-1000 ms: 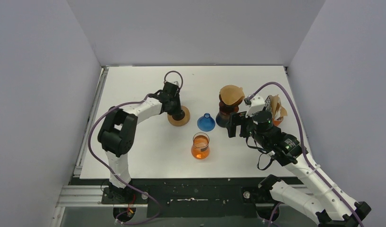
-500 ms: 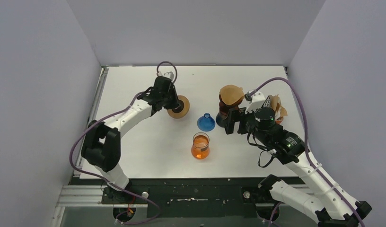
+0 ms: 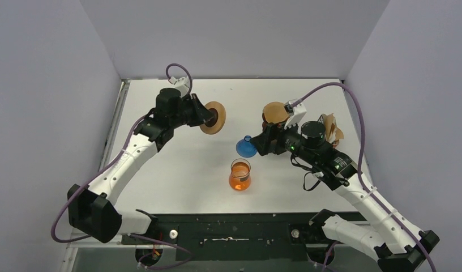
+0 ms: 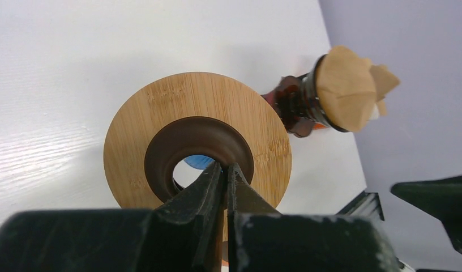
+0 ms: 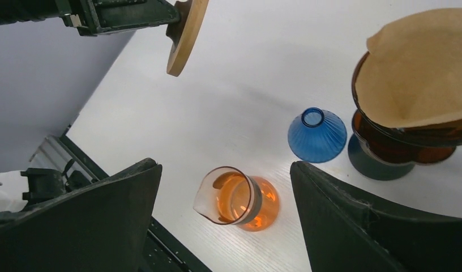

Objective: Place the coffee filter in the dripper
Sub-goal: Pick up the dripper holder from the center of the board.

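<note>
The brown paper coffee filter (image 3: 276,112) (image 5: 418,73) (image 4: 345,88) sits open in the mouth of a dark brown glass cone (image 5: 398,148) on a dark base. Just left of that base, the blue ribbed dripper (image 3: 247,147) (image 5: 317,135) stands upside down on the table. My left gripper (image 3: 205,116) (image 4: 226,167) is shut on the brown inner collar of a wooden ring (image 3: 213,118) (image 4: 197,141) and holds it on edge above the table. My right gripper (image 3: 262,144) (image 5: 224,165) hangs wide open over the table with nothing between its fingers, and the orange carafe shows below the gap.
An orange glass carafe (image 3: 240,175) (image 5: 237,198) stands upright in front of the blue dripper. More brown filters (image 3: 332,129) stand at the right, behind my right arm. White walls enclose the table (image 3: 178,170) on three sides.
My left gripper has lifted the wooden ring off the table and tipped it on edge. My right gripper has moved left, toward the blue dripper.
</note>
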Available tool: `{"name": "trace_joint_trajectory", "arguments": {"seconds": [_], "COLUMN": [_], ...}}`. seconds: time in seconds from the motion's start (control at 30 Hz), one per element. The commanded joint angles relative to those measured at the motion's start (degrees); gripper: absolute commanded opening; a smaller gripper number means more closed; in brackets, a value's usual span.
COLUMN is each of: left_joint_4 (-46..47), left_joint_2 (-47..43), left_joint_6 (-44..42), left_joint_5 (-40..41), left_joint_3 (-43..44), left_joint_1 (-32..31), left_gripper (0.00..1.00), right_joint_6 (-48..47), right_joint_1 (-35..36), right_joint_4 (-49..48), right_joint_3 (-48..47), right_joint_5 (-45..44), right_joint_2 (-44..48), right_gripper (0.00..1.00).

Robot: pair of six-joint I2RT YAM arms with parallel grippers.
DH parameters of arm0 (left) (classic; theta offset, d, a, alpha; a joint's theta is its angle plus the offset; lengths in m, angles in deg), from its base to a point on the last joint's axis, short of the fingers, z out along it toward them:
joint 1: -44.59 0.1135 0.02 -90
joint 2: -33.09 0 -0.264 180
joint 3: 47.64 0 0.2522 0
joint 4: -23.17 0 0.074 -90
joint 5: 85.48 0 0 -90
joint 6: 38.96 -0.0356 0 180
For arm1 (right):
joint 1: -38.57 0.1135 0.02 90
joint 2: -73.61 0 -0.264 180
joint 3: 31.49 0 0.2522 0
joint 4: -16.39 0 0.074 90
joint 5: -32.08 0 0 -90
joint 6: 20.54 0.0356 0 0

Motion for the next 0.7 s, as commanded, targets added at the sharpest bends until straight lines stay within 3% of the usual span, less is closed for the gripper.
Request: {"name": "trace_joint_trajectory", "arguments": {"seconds": [0.0,0.13,0.3,0.67], "left_joint_4": [4.6,5.1,5.0,4.8], "left_joint_2": [-5.2,-7.5,-9.7,-13.5], "left_joint_6": [1.6,2.7,2.8,2.4], "left_joint_5": [-7.3,-11.0,-13.1,-15.5], "left_joint_3": [-0.2,-1.3,-2.9,-5.1], "left_joint_1": [0.5,0.5,0.6,0.6], "left_gripper": [0.00,0.00,0.00,0.00], "right_joint_6": [2.7,3.7,2.9,9.5], "right_joint_1": [0.7,3.4,11.4,12.4], "right_joint_4": [-9.2,-11.7,-11.9,-15.7], "right_joint_3": [-2.1,-4.1,-9.1,-11.7], "right_joint_5": [4.9,4.3,-4.5,-11.3], "right_joint_2": [-1.4,-4.9,-10.2,-17.2], "right_gripper": [0.87,0.86,0.85,0.77]}}
